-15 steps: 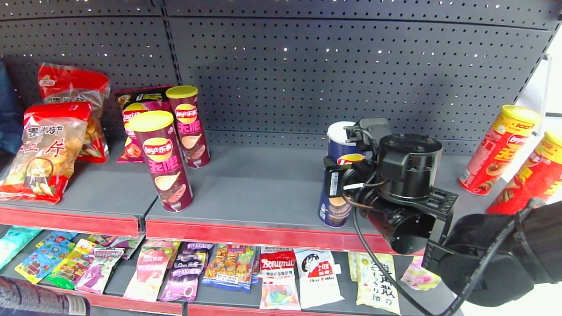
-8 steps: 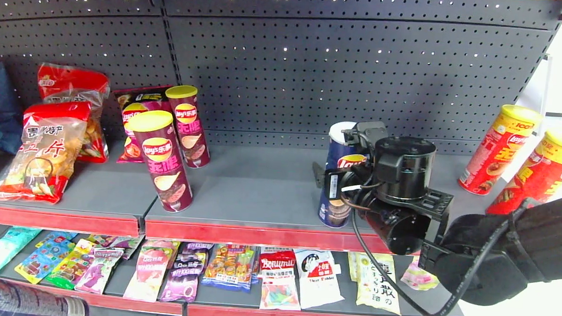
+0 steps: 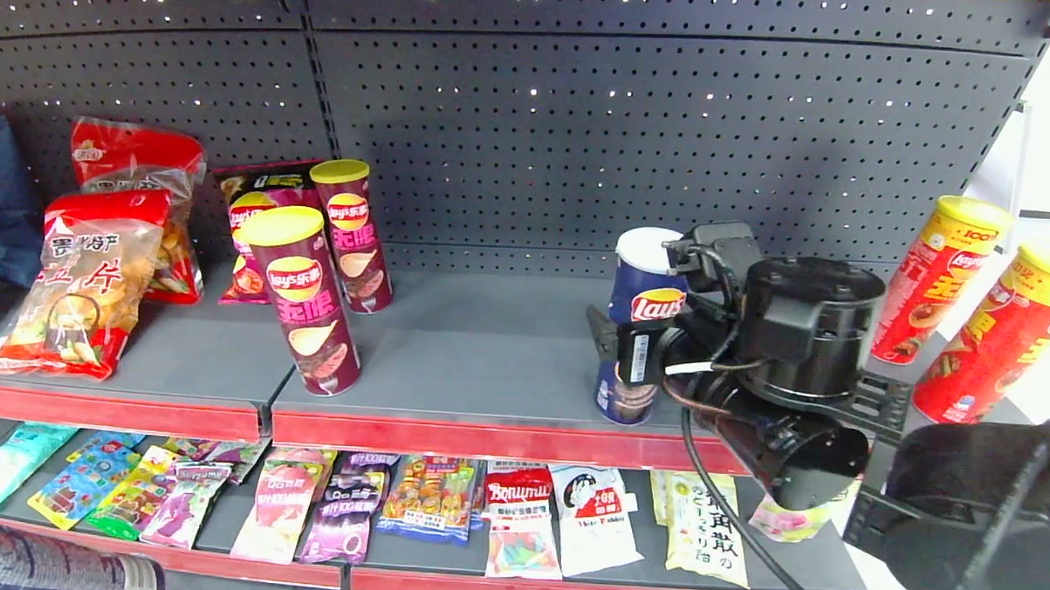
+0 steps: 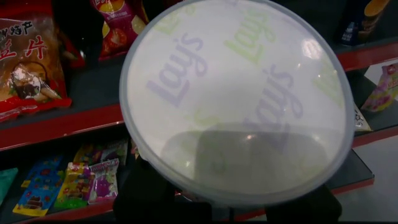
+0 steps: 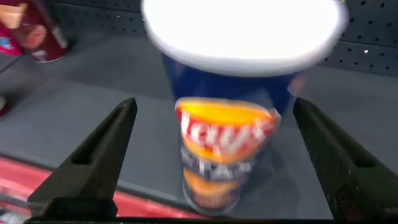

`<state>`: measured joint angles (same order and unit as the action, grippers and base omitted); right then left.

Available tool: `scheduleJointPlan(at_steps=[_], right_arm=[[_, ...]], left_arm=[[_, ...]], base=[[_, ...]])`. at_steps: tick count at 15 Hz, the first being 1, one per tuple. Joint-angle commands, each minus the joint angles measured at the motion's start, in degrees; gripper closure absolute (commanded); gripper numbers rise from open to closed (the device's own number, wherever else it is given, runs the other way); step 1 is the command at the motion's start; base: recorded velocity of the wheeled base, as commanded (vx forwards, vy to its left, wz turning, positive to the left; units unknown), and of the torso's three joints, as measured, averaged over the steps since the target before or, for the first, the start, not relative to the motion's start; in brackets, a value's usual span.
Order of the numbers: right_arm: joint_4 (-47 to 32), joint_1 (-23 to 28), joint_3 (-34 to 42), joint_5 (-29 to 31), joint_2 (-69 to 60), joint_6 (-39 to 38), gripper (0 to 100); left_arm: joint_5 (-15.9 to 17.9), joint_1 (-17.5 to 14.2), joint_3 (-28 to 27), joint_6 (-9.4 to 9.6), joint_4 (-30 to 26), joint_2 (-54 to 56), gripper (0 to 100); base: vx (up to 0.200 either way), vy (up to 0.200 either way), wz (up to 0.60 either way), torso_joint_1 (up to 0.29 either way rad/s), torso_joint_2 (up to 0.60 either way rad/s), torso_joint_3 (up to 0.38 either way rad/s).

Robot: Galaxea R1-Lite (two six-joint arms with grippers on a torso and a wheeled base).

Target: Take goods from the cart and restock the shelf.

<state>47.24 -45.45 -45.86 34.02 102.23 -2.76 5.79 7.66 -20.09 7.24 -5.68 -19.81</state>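
A blue chips can (image 3: pixel 656 304) with a white lid stands upright near the front edge of the grey shelf (image 3: pixel 488 346). My right gripper (image 3: pixel 636 351) is open just in front of it. In the right wrist view the black fingers (image 5: pixel 93 168) flank the blue can (image 5: pixel 227 143) with gaps on both sides. The left wrist view has the translucent lid of another chips can (image 4: pixel 236 99) close up, and my left gripper is shut on that can. Its printed side (image 3: pixel 44 566) shows at the lower left of the head view.
Two maroon cans (image 3: pixel 302 296) stand left of the middle, with snack bags (image 3: pixel 80 279) farther left. Two red cans (image 3: pixel 936 279) stand at the shelf's right end. Bare shelf lies between the maroon and blue cans. Small packets (image 3: pixel 517 513) fill the lower shelf.
The right gripper opened off the blue can and drew back to the right, toward me. The can stays upright on the shelf.
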Motion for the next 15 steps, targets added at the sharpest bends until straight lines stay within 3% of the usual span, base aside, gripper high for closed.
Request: scheduleJointPlan(at_steps=[1, 5, 7, 9, 10, 12, 15], right_arm=[[0.05, -1.31, 4.55, -0.01, -6.61, 0.03, 0], [0.05, -2.98, 12.02, -0.54, -13.72, -0.06, 0], [0.05, -2.45, 17.65, -3.79, -18.38, -0.06, 0], [0.05, 0.97, 22.75, -9.5, -24.1, -0.06, 0], [0.05, 3.61, 24.77, -15.13, -27.61, 0.21, 0], [-0.74, 16.35, 27.76, -33.23, -33.94, 3.63, 0], [-0.74, 37.36, 28.63, -49.05, -36.49, 8.73, 0]], left_arm=[[0.01, -0.01, 0.05, -0.03, -0.03, -0.05, 100], [0.01, -0.01, 0.05, 0.05, -0.12, 0.03, 100], [0.01, -0.01, 0.05, -0.03, -0.12, -0.05, 100], [0.1, -0.01, 0.14, 0.05, -0.12, -0.14, 100], [0.19, -0.01, 0.31, 0.05, -0.12, -0.14, 100], [0.45, -0.01, 0.84, 0.05, -0.12, -0.23, 100], [0.54, -0.01, 0.75, 0.05, -0.03, -0.41, 100]], base=[[0.0, 0.0, 0.0, 0.0, 0.0, 0.0], [0.0, 0.0, 0.0, 0.0, 0.0, 0.0], [0.0, 0.0, 0.0, 0.0, 0.0, 0.0], [0.0, 0.0, 0.0, 0.0, 0.0, 0.0], [0.0, 0.0, 0.0, 0.0, 0.0, 0.0], [0.0, 0.0, 0.0, 0.0, 0.0, 0.0], [0.0, 0.0, 0.0, 0.0, 0.0, 0.0]])
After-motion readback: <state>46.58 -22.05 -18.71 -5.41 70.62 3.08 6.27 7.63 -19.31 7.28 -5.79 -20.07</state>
